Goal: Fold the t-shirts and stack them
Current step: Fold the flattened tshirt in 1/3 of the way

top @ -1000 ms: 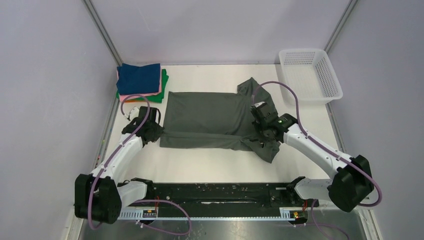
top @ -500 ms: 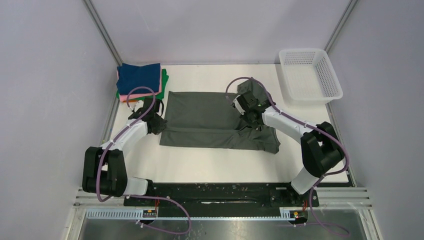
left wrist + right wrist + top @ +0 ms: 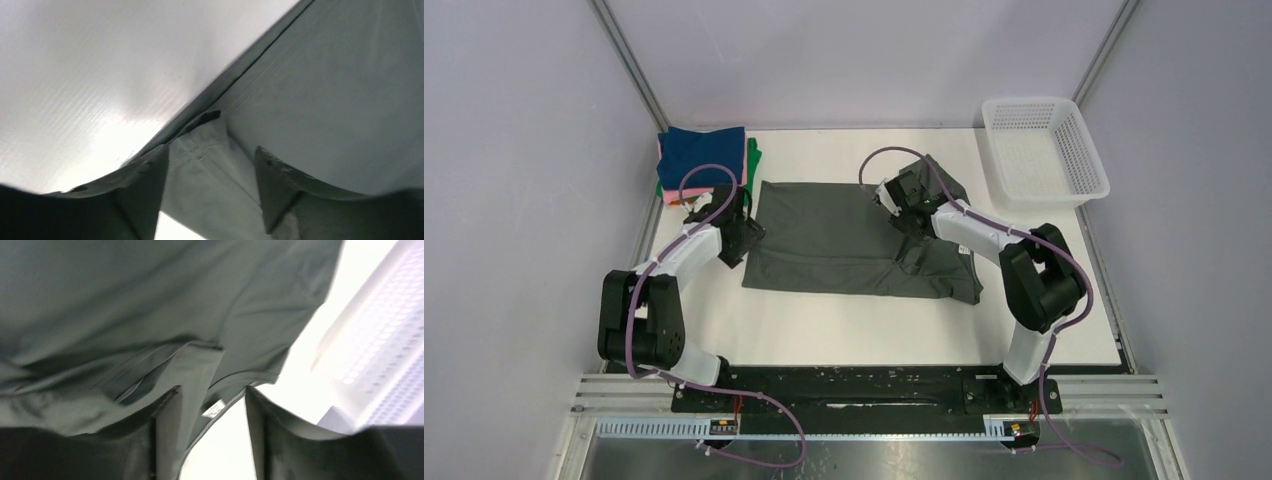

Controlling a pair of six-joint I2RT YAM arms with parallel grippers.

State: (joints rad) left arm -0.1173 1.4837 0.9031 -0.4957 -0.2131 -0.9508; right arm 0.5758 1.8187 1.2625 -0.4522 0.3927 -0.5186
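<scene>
Top external, left to right

- Far-left corner: stack of folded t-shirts (image 3: 707,160), navy blue on top, with pink, orange and green edges showing beneath. No change over the last second.
- Left gripper (image 3: 742,236): a second ago it was already at the left edge of the dark grey-green t-shirt (image 3: 834,235). It has since travelled slightly away from the bases and is still at the shirt's left edge, about mid-length. In the left wrist view the fingers (image 3: 150,175) stand apart with a hemmed flap of cloth in the gap. That view is close and blurred, but the flap is not pinched, merely lying there.
- Shirt: mid-table (image 3: 844,325), its near side folded over. Its outline is nearly as it was. One crease runs parallel to the near hem, and the near-right sleeve is splayed out.
- Right gripper (image 3: 896,194): it has moved further than the left, from the near-right sleeve to the far-right shoulder area. The right wrist view shows the jaws apart, with cloth and a small label between them. The cloth is not gripped here either.
- White mesh basket (image 3: 1044,150): far right, untouched.

Judgement: both arms moved towards the far edge, and the near side of the shirt has been folded over onto its body. The lengthwise fold is only begun, and the cross folds and the transfer onto the stack remain
</scene>
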